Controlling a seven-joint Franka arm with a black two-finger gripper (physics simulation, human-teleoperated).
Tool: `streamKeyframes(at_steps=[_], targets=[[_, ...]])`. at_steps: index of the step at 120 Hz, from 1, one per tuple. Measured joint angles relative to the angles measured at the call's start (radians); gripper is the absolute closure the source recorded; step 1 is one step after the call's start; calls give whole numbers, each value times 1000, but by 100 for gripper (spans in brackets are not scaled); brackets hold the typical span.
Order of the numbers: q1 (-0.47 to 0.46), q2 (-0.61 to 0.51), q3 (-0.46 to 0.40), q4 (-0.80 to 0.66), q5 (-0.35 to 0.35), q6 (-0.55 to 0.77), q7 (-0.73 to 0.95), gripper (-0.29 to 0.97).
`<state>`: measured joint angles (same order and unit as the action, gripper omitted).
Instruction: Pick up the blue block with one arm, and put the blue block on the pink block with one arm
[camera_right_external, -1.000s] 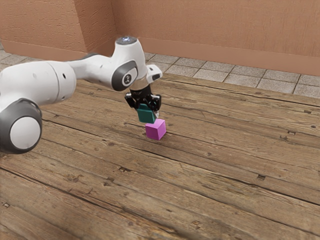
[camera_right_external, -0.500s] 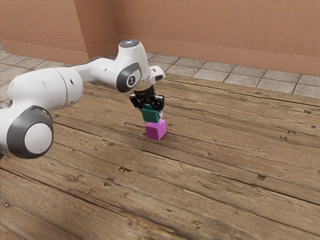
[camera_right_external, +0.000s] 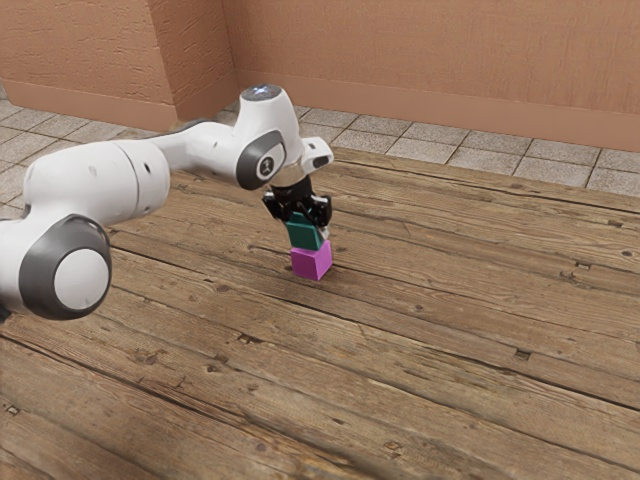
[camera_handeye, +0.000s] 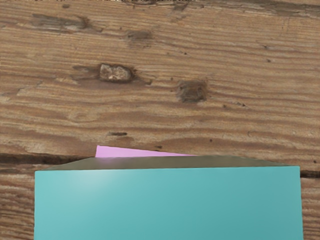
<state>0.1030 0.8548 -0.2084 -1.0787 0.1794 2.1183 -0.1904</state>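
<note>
One arm bent low | claw grips blue block | over pink block

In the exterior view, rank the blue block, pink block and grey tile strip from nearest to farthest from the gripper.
1. blue block, held in the gripper.
2. pink block, directly beneath it.
3. grey tile strip, behind the wooden table.

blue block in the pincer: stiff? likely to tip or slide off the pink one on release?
Probably rigid: the blue block has flat faces and sharp edges with the pincer shut on it. Being a cube, it should not roll. Tipping seems possible: in the wrist view a sliver of the pink block shows past its edge, so it may sit off-centre.
</note>
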Motion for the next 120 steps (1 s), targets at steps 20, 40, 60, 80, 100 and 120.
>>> streamKeyframes(at_steps=[20,40,60,80,100,120], targets=[[7,-1,0,-2,-1,1,22,35],[10,-5,-1,-5,-18,-2,51,19],[-3,-85,6,-20,-4,-12,73,9],[-2,-387,42,-230,3,-28,73,4],[9,-635,115,-418,-112,-106,-95,2],[30,-813,186,-544,-154,-255,-289,1]])
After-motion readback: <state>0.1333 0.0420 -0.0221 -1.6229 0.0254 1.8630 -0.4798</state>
